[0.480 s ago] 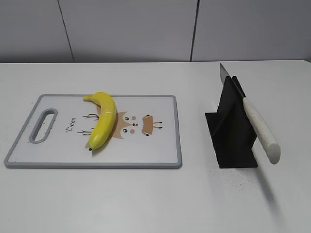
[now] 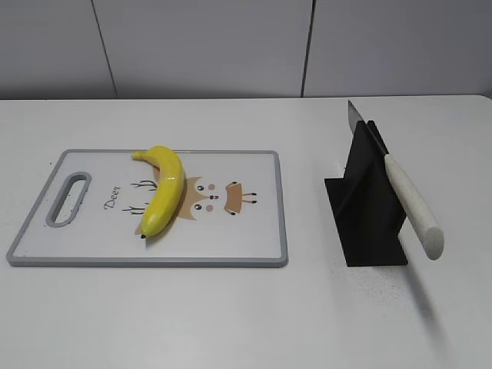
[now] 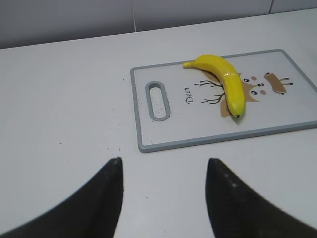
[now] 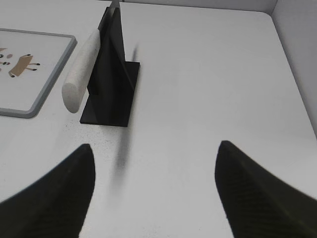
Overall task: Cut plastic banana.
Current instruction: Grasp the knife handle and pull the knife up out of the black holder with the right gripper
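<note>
One banana [image 2: 162, 190], whole, lying on one cutting board [image 2: 254, 246] on the white worktop [image 2: 231, 315]. Banana sits near the board's middle, stem end toward the far edge, blunt dark tip toward the near edge, its body partly covering the deer cartoon [image 2: 219, 197] printed on the board. Word "Deer" [image 2: 112, 197] printed just left of it. Board has a grey rim and one slot handle [image 2: 68, 198] at its left end.

One knife [image 2: 400, 188] to the right, well apart from the board, resting tilted in one black stand [image 2: 367, 215]: blade tip up and away, white handle sticking out low toward the camera, past the stand's base.

Two grippers, neither seen in the exterior view. Left gripper [image 3: 163, 198]: jaws spread wide, nothing between them, hovering over bare worktop near the board's handle end. Right gripper [image 4: 153, 193]: jaws spread wide, nothing held, over bare worktop on the near side of the stand, knife handle ahead and to its left.

Neither gripper touches anything.
</note>
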{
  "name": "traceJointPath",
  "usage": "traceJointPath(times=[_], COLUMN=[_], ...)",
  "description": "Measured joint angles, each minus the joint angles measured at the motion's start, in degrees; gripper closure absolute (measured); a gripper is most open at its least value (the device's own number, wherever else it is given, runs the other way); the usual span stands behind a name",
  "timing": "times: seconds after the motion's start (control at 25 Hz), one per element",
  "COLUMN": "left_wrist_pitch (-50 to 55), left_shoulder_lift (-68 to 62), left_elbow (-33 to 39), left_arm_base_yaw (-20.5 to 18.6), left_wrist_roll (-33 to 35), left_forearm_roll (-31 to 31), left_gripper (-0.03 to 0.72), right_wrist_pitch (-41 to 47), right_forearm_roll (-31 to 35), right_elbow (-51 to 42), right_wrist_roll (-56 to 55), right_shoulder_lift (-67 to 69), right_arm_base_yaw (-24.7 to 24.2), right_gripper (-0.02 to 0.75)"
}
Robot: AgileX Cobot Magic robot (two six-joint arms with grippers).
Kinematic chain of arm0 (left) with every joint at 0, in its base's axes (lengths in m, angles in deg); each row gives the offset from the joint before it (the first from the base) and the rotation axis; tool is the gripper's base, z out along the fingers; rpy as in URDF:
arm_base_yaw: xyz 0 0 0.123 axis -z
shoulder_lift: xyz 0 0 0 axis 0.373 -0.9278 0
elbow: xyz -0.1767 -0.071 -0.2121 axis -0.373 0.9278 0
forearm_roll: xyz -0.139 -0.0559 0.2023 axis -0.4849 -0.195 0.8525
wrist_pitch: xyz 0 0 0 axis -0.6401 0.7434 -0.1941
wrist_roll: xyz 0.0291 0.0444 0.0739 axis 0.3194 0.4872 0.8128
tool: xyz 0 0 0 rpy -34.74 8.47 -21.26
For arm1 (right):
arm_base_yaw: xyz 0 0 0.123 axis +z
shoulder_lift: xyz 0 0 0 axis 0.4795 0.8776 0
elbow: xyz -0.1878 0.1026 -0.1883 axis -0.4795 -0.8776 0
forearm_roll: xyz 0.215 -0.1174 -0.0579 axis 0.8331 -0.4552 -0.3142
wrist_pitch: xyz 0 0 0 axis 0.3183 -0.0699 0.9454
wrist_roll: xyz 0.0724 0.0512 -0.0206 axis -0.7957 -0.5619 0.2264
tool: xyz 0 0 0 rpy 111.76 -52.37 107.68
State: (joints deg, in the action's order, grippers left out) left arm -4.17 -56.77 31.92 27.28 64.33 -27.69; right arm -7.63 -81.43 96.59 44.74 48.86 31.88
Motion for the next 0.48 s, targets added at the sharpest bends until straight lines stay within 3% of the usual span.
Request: traceJointPath(times=[0.48], left_wrist_pitch=[0.0], left_shoulder_lift=[0.0], left_elbow=[0.0], left_arm_base_yaw=[0.0], left_wrist_roll=[0.0], left_forearm_roll=[0.0], left_gripper=[0.168], right_wrist_pitch=[0.0], right_forearm_roll=[0.0], right_elbow=[0.0], right_wrist_roll=[0.0], right_shoulder_lift=[0.0], right_arm_base_yaw=[0.0], right_gripper=[0.149])
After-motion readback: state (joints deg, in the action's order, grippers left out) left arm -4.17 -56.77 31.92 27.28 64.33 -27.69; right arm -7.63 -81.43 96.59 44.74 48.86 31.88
